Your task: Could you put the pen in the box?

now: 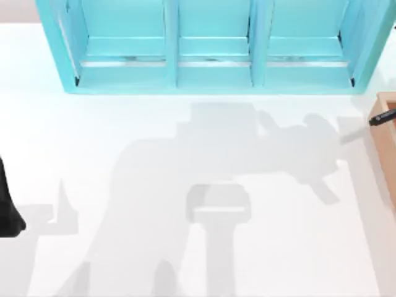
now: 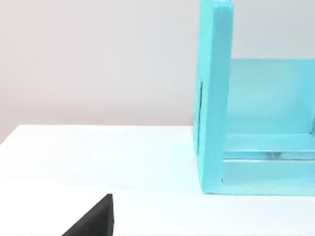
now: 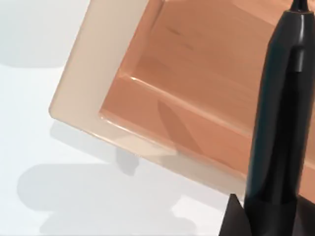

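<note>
From above, the nearest thing is the white table (image 1: 124, 185), its bare surface crossed by the grey shadows of an arm. At the table's left edge sits a dark part of the left arm (image 1: 7, 210), parked well away from everything else. In the left wrist view a black wedge of the left gripper (image 2: 93, 219) pokes in over the tabletop; whether its fingers are spread or closed I cannot tell.

Farther out, at the table's right edge, the box (image 1: 388, 133) shows as a tan wooden wall with a darker inside, cut off by the picture's border. The pen (image 1: 383, 116), slim and black, hangs slanted over the box's far corner as seen from above, its end reaching out past the box's left wall over the table.

The right wrist view brings this close. The right gripper (image 3: 266, 216) has dark finger parts (image 3: 236, 216) on either side of the pen's base, and the pen (image 3: 280, 113) rises from between them, so the fingers appear closed on it. A small raised clip sits on the pen's barrel. Beyond the pen lies the box (image 3: 93, 83), with a pale thick rim and a reddish-brown floor, the pen hanging above its inside.

Farthest away, along the table's back, stands a turquoise shelf (image 1: 213, 74) with three compartments.
</note>
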Controlling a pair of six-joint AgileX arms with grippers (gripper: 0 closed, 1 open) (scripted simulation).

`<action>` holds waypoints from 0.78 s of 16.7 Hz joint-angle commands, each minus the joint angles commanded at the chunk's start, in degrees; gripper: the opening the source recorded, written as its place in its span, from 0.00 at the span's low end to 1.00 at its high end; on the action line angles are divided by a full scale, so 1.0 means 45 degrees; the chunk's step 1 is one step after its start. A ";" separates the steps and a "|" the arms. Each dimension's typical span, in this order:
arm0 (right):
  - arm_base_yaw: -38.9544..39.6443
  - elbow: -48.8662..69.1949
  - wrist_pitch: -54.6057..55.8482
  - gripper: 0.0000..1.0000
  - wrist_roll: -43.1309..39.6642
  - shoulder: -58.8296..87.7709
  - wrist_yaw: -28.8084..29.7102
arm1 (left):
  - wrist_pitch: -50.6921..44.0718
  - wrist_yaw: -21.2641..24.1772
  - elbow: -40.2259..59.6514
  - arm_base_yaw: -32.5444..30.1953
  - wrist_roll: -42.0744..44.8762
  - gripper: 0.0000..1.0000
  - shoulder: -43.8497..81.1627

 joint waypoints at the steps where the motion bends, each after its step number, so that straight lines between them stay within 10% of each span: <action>1: -0.1185 -0.0636 0.0117 0.00 -0.0118 -0.0467 -0.0007 | 0.0000 0.0000 0.0000 0.0000 0.0000 1.00 0.0000; 7: -0.5947 -0.3678 0.0840 0.00 -0.0744 -0.2919 -0.0131 | 0.0000 0.0000 0.0000 0.0000 0.0000 1.00 0.0000; 13: -0.6524 -0.4161 0.0984 0.00 -0.0857 -0.3342 -0.0177 | 0.0000 0.0000 0.0000 0.0000 0.0000 1.00 0.0000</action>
